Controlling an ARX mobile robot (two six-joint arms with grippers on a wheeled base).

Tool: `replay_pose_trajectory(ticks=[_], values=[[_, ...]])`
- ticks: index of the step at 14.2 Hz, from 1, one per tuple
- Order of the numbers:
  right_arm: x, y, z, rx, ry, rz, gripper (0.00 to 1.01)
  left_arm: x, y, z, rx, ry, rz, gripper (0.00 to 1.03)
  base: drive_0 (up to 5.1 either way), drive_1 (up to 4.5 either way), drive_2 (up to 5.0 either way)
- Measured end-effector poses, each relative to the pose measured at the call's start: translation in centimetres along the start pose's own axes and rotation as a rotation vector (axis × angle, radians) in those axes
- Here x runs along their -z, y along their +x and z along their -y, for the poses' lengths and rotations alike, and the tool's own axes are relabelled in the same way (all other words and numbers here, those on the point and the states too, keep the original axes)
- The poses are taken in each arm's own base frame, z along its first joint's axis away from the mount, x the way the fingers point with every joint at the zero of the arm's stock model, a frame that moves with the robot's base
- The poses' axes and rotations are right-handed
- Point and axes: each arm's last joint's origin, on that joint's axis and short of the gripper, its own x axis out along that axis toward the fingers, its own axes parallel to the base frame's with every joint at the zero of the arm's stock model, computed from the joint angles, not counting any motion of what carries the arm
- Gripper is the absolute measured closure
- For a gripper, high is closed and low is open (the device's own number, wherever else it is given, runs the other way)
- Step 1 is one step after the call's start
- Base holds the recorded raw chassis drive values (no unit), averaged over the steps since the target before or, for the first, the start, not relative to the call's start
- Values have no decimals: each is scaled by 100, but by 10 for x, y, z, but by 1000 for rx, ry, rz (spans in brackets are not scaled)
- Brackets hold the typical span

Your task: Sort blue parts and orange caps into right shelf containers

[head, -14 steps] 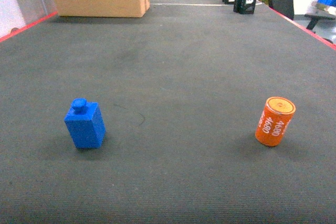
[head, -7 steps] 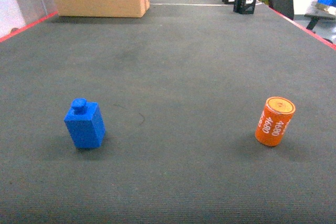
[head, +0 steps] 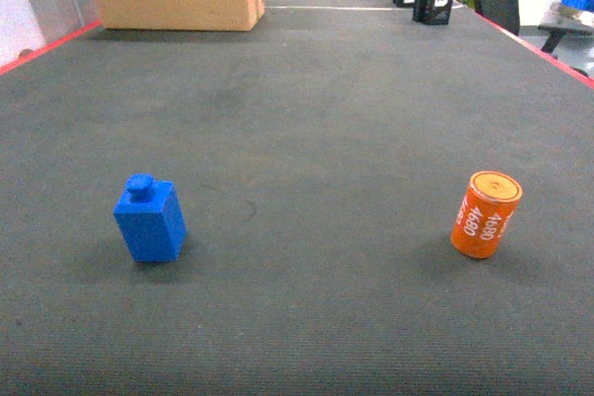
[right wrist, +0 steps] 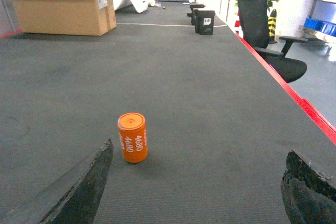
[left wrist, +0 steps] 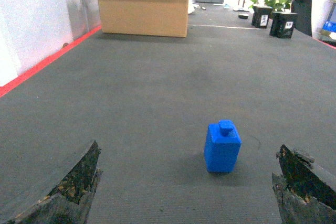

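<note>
Nothing's been grabbed yet. The blue part (head: 149, 220) stands upright on the dark mat at near left, and the orange cap (head: 486, 214) stands at near right, well apart from it. Both grippers sit wide open and empty — the left gripper (left wrist: 191, 184) has the block just ahead between its fingers, while the right gripper (right wrist: 194, 184) has the cap off toward its left finger. I'd shift the right one left first, then reach each straight forward — bins aren't in view.
</note>
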Motion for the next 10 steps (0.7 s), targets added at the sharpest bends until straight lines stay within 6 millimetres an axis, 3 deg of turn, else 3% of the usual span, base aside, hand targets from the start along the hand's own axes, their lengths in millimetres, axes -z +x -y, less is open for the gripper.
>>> replay_pose_trajectory(ticks=[10], values=[[0, 0, 0, 0, 0, 0, 3, 0, 0, 0, 0, 0, 0, 5, 0, 0, 0]])
